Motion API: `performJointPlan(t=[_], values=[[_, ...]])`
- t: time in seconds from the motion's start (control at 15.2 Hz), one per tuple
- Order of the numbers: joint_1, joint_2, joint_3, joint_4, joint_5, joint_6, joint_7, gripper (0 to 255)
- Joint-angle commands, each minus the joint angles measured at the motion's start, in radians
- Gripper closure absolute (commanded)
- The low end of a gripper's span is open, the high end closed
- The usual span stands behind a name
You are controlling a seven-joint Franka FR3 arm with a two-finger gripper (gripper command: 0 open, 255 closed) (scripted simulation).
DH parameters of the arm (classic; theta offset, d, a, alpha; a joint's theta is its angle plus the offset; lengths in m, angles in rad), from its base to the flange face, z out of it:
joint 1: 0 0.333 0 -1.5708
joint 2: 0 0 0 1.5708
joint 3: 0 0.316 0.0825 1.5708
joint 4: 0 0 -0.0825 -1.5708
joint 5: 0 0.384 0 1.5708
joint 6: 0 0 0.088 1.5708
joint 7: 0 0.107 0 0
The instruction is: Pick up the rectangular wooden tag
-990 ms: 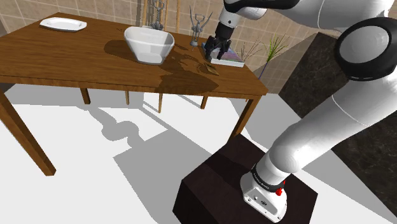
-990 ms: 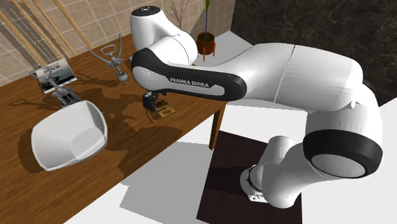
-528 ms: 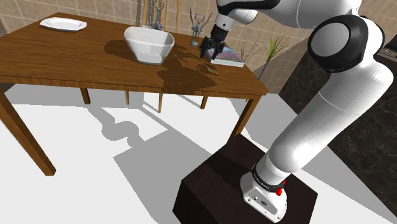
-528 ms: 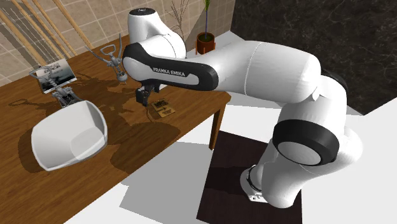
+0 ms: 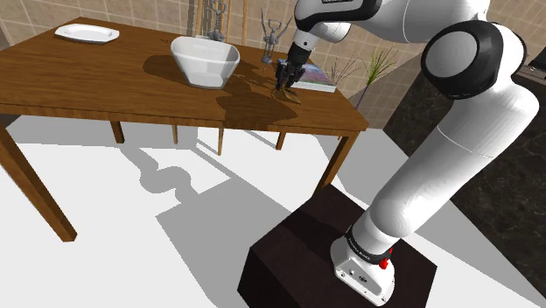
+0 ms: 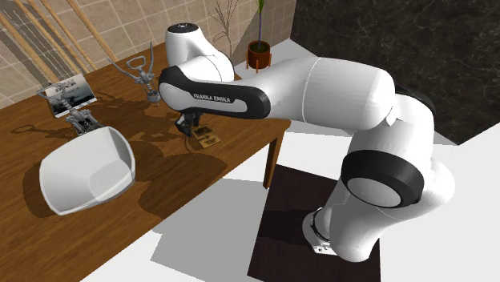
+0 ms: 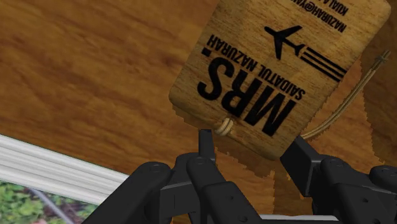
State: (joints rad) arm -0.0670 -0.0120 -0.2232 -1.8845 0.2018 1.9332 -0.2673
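End effector [image 7: 250, 147] hangs low over the desk [image 7: 89, 76], released, its black fingers spread to either side of the corded end of the tag [image 7: 273, 70]; nothing is clasped. That tag lies flat on the desk, lettering up, at about four o'clock from the white bowl [image 5: 206, 61] in the shoulder view. By my reckoning the approach is about done; closing on the tag and lifting it are left.

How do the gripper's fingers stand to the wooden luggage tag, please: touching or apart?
Cannot tell. In the wrist view the open fingers meet the wooden luggage tag's near edge in outline, but whether they press it or hover above is unclear.
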Motion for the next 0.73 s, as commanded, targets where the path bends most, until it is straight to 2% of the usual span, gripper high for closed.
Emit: performJointPlan(t=[0.0,0.46,0.66], values=[[0.0,0.0,0.0,-0.002,0.0,0.001,0.0,255],[0.0,0.001,0.0,0.001,0.0,0.0,-0.001,255],[-0.001,-0.003,-0.001,0.036,-0.003,-0.039,0.007,255]])
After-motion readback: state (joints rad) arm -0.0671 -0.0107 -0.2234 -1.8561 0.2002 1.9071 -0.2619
